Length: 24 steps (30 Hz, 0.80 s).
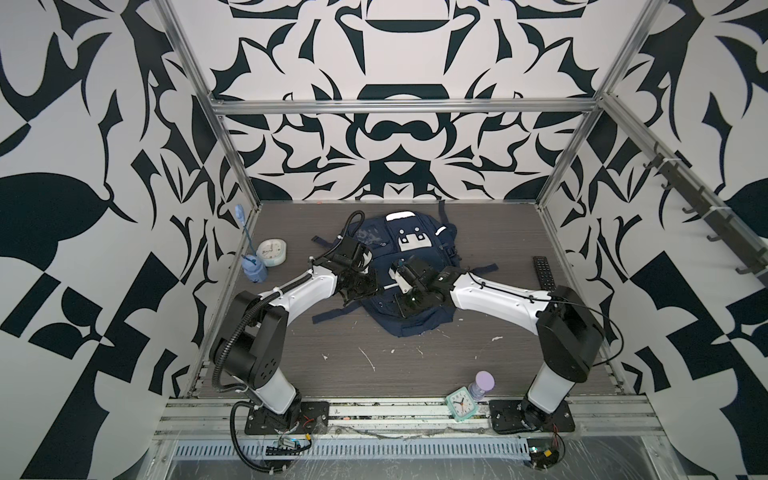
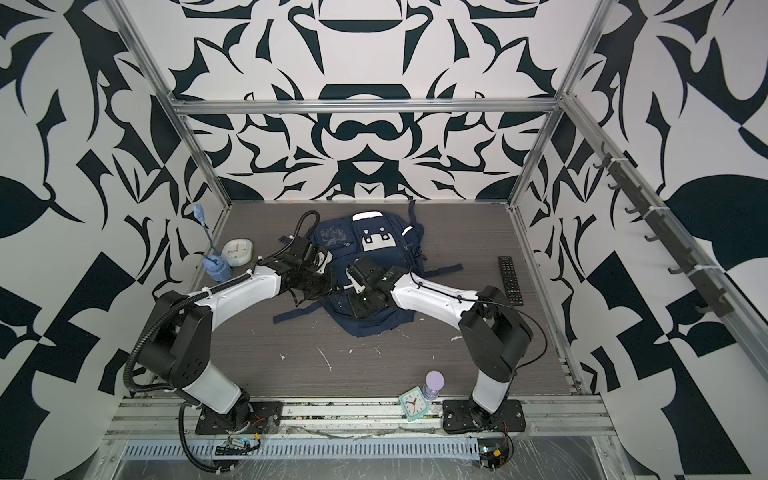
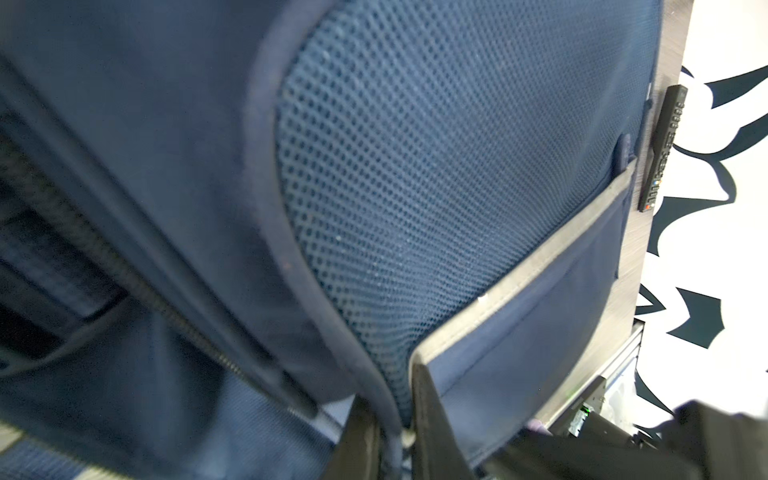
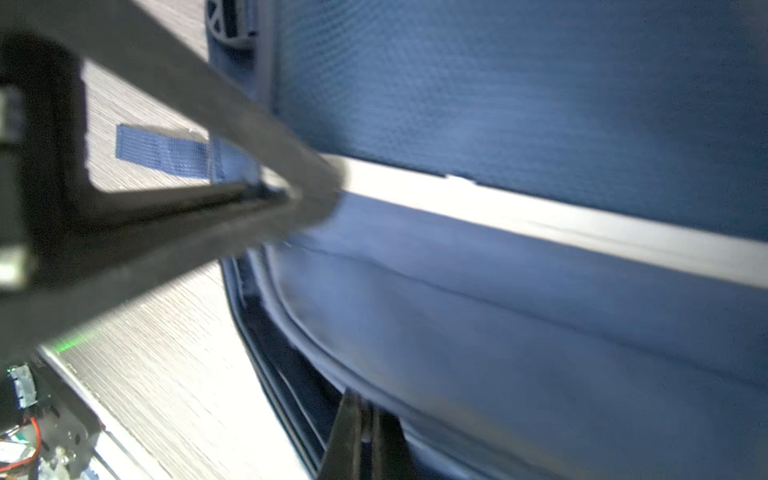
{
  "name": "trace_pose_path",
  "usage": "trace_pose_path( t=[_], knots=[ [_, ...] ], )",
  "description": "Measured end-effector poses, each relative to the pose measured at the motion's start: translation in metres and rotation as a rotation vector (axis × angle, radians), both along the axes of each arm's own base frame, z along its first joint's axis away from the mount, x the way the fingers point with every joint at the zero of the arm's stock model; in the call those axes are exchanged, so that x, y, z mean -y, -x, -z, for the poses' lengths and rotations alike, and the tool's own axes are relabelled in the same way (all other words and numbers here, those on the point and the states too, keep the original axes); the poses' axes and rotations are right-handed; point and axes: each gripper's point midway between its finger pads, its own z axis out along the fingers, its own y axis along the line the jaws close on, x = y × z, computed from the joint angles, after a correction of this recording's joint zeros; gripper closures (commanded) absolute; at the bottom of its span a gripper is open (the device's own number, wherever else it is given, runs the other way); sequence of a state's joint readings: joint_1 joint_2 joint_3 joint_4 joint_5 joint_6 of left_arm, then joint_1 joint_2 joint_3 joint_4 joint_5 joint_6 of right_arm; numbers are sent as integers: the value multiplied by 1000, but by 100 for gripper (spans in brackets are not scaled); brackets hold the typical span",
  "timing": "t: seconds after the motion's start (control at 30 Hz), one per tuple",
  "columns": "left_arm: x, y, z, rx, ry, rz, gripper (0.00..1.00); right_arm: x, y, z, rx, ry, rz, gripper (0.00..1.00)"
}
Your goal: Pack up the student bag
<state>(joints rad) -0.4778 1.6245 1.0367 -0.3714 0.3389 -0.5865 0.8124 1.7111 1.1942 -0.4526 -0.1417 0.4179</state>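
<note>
Left hand [image 3: 392, 419] is pinched tight on the student bag's [image 1: 411, 326] piped edge; right hand [image 4: 363, 415] nips its rim. The bag lies flat mid-bench [image 1: 498, 249], contents hidden. Around it are two clocks, one round [image 1: 269, 252] and one square [image 1: 460, 403], one remote [image 1: 544, 272] and one bottle [image 1: 482, 384].

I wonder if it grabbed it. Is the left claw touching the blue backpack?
Touching. In the left wrist view, the left gripper pinches the piped edge of the student bag between its fingers.
</note>
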Motion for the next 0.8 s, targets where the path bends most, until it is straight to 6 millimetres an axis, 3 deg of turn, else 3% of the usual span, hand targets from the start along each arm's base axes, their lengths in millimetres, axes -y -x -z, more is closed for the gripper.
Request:
trace_pose_path(
  t=[0.23,0.37,0.6,0.8],
  knots=[
    [-19,-14,-4,10,25,-30,97,62,-27,-4,3,-4,135,100],
    [-26,-18,-6,17,30,-38,96,83,-36,-3,3,5,184,100],
    [-33,-24,-7,9,35,-52,94,81,-35,-3,9,3,173,100],
    [-35,-47,-7,-12,16,-80,90,68,-28,-4,35,13,146,100]
  ],
)
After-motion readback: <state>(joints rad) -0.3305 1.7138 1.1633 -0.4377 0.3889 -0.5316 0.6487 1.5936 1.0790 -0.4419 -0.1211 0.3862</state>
